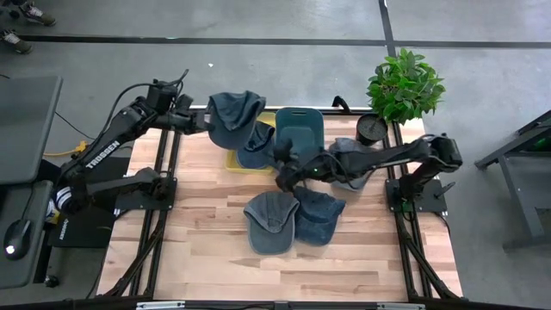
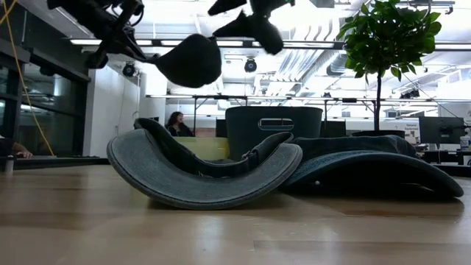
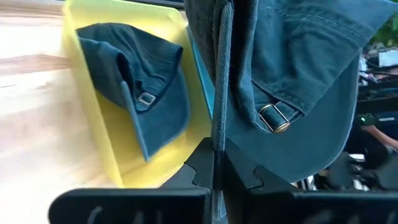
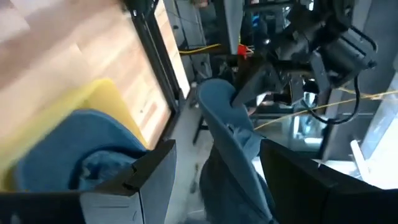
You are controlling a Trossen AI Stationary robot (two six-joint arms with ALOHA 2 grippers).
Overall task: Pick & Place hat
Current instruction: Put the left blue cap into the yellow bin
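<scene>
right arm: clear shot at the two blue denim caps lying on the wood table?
Probably yes. The right gripper is open and empty, hovering just behind the two blue denim caps; nothing lies between them. The left gripper holds another cap close by.

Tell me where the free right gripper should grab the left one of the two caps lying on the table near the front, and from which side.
Probably by the brim. The left cap rests upside down, so its brim edge curls up off the table, as the low view shows. Coming from above, the open right gripper could slip one finger inside and one outside that raised edge. The floppy crown offers less to pinch.
</scene>
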